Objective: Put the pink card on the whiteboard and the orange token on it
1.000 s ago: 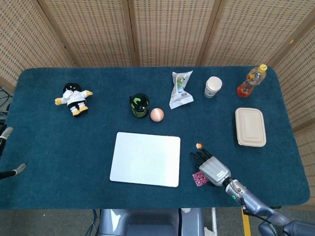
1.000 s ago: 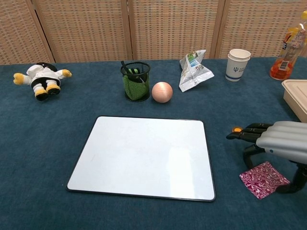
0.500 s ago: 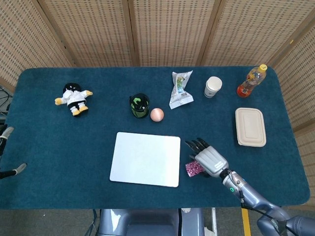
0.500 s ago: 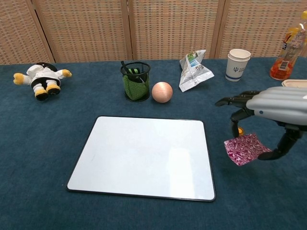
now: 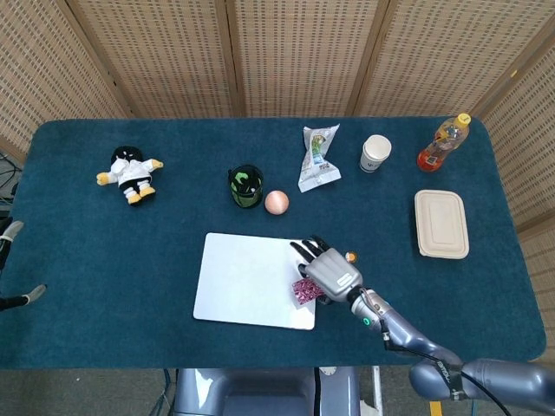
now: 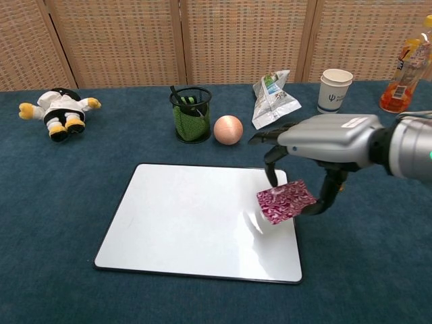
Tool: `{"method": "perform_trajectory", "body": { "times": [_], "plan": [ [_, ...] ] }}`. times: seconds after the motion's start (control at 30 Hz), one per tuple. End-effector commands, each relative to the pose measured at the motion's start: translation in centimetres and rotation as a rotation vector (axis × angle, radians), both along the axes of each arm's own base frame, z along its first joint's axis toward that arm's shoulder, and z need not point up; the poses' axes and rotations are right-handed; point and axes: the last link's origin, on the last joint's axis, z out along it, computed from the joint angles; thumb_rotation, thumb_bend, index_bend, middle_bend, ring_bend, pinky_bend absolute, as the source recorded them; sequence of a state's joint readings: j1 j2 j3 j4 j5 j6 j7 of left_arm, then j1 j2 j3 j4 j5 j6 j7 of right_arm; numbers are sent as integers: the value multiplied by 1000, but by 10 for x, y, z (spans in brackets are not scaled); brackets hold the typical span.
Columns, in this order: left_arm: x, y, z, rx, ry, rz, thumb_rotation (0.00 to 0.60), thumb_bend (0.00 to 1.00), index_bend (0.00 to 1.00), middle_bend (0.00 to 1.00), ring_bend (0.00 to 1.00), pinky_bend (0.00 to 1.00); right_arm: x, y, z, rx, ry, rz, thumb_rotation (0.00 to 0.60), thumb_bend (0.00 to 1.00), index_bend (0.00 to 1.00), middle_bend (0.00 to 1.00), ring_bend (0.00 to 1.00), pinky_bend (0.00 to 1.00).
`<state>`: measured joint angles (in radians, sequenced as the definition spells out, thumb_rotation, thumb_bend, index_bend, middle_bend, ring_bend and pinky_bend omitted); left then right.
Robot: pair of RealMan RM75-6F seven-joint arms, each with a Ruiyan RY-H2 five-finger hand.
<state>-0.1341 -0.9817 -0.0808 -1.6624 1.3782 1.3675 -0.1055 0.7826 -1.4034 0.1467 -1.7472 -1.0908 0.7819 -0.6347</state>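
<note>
Right robot hand (image 5: pixel 328 274) (image 6: pixel 324 138), grey and black: holding the glittery pink card (image 5: pixel 305 290) (image 6: pixel 286 200) pinched between thumb and fingers, raised over the right edge of the white rectangular whiteboard (image 5: pixel 247 277) (image 6: pixel 189 219), near the middle of that edge. Card tilted, hanging below the palm, not lying flat on the board. Small round orange token (image 5: pixel 350 256) on the dark blue tabletop (image 5: pixel 104 260) (image 6: pixel 61 182) just right of the whiteboard, beside the wrist; hidden behind the hand in the chest view. Left robot hand out of the chest view, partly visible at the left edge of the head view.

Toward the back edge, behind the whiteboard: black mesh pen cup (image 5: pixel 245 186) (image 6: pixel 190 114) with a copper-pink ball (image 5: pixel 277 202) (image 6: pixel 228 129) just beside it, a crumpled white snack packet (image 5: pixel 317 158) (image 6: pixel 273 99), a white paper cup (image 5: pixel 375 152) (image 6: pixel 335 90), and an orange drink bottle (image 5: pixel 444 143) (image 6: pixel 407 74) near the back right corner. Beige lidded food box (image 5: pixel 440 224) by the right edge. Black-and-white plush toy (image 5: pixel 131 174) (image 6: pixel 61 111) toward the back left.
</note>
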Motion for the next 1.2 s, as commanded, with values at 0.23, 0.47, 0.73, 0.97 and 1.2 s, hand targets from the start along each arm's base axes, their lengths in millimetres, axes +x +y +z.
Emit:
{"method": "perform_trajectory", "body": {
  "times": [0.23,0.47,0.73,0.97,1.2],
  "plan": [
    [-2,3,-1,-12,-2,11,600,0,0,0,0,0,46,-3,-40,-36,24,-38,600,260,472,0,0,0],
    [-1,3,-5,-26,6,9,600,0,0,0,0,0,52,-4,-42,-55,42,-89,600,2,8,0,0,0],
    [-1,3,-6,-25,9,8,600,0,0,0,0,0,55,-8,-23,-94,-21,-134,600,0,0,0,0,0],
    [0,2,-7,-25,14,8,600,0,0,0,0,0,34,-20,0,-174,-19,-120,600,29,91,0,0,0],
    [1,2,-9,-33,19,8,600,0,0,0,0,0,-25,-37,6,-222,22,-158,600,225,340,0,0,0]
  ]
}}
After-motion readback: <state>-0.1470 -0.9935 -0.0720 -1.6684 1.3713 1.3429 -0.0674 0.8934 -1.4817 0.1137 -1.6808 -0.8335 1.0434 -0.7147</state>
